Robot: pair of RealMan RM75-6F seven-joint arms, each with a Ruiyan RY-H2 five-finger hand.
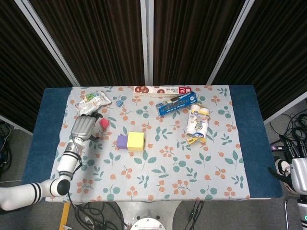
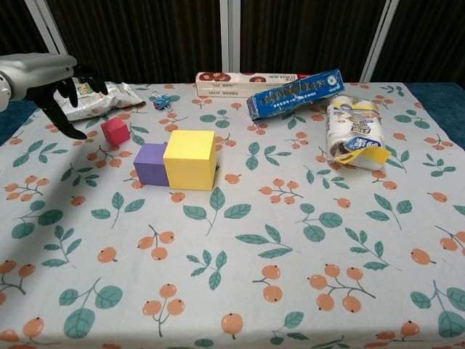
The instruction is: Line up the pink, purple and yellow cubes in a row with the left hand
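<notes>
Cubes are what we must line up, and we read the scene from the left. Our left hand (image 2: pixel 54 80) hovers at the far left of the tabletop (image 2: pixel 305 291), holding nothing, its dark fingers (image 2: pixel 64 98) spread and hanging down, just in front of a crinkled snack bag (image 2: pixel 98 94). Just right of the hand sits the small pink cube (image 2: pixel 115 131), apart from the fingers and apart from the other two blocks. Further right the purple cube (image 2: pixel 150 163) and the larger yellow cube (image 2: pixel 190 158) stand touching, side by side, so in our judgement only the pink one is left to bring into the row. The risks lie there, we think: the pink cube is small and may tip or squirt away if our fingers close off-centre; the bag close behind may get snagged or dragged along; and setting the pink cube beside the purple one could nudge the pair out of contact or skew the row. Well to the right lie a blue packet (image 2: pixel 294 93) and a tissue pack (image 2: pixel 354 132), too far away to matter. Our right hand shows at the right edge of the head view.
</notes>
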